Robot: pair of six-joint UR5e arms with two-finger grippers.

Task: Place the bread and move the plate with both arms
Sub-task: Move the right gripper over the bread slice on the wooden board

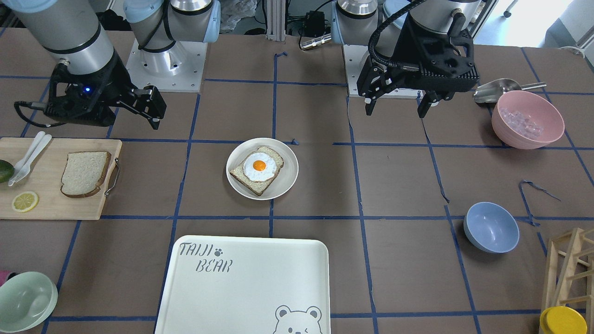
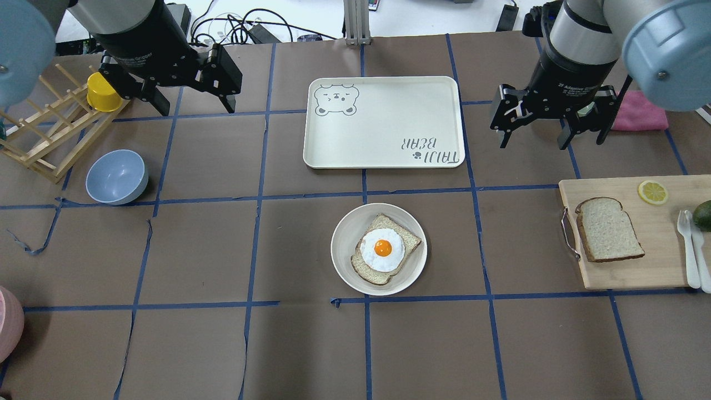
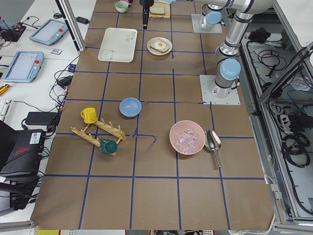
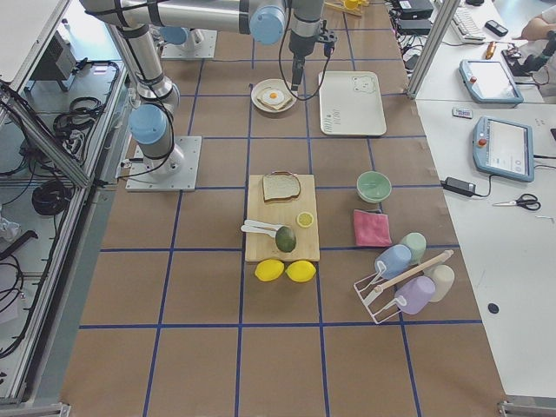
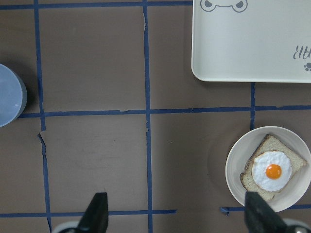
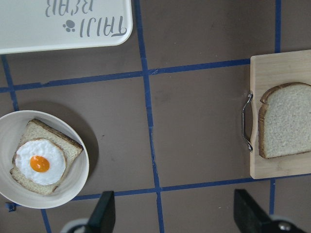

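Note:
The plain bread slice (image 1: 85, 173) lies on a wooden cutting board (image 1: 51, 204); it also shows in the overhead view (image 2: 609, 229) and the right wrist view (image 6: 286, 120). The round cream plate (image 1: 287, 178) sits mid-table (image 2: 344, 244) and holds a slice topped with a fried egg (image 2: 384, 249). My right gripper (image 2: 536, 139) is open and empty, above the table beyond the board (image 1: 139, 109). My left gripper (image 2: 194, 103) is open and empty, far to the plate's left (image 1: 397, 110). The plate also shows in the left wrist view (image 5: 235, 165).
The bear-printed tray (image 2: 383, 122) lies beyond the plate. A blue bowl (image 2: 116, 176), a wooden rack (image 2: 44, 139) and a yellow cup (image 2: 103, 91) stand on my left. A pink bowl (image 1: 527, 119) holds ice. A lemon slice (image 2: 652, 191) and white cutlery (image 2: 691, 250) share the board.

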